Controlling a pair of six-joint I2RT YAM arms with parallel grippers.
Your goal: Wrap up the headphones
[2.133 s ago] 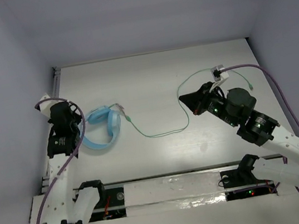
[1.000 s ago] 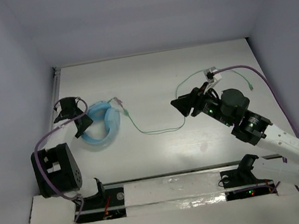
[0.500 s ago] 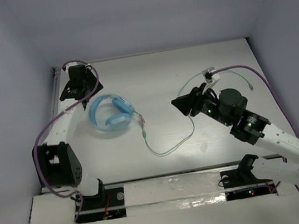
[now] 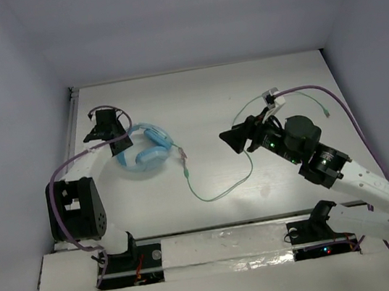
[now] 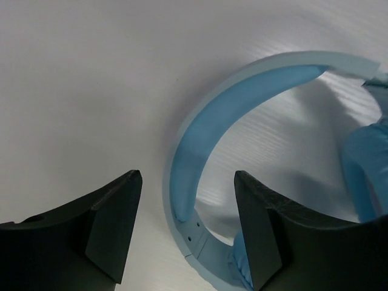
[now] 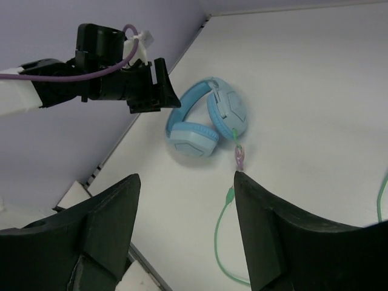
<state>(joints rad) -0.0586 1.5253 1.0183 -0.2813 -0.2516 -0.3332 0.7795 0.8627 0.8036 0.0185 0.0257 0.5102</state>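
Lying flat at the left side of the table [image 4: 244,87], the headphones [image 4: 145,151] have their earcups tucked close together. Their pale green cable [image 4: 220,191] trails slack across the surface towards the right gripper [image 4: 230,139]. The left gripper [image 5: 188,177] hovers just over the padded headband [image 5: 203,115], fingers spread wide and empty; the right gripper's fingers are equally wide, holding nothing. The set looks light and stiff, and likely to skid on the smooth tabletop, so the headband seems the surest hold. The thin, limp cable wants a gentle pinch along its loose run.
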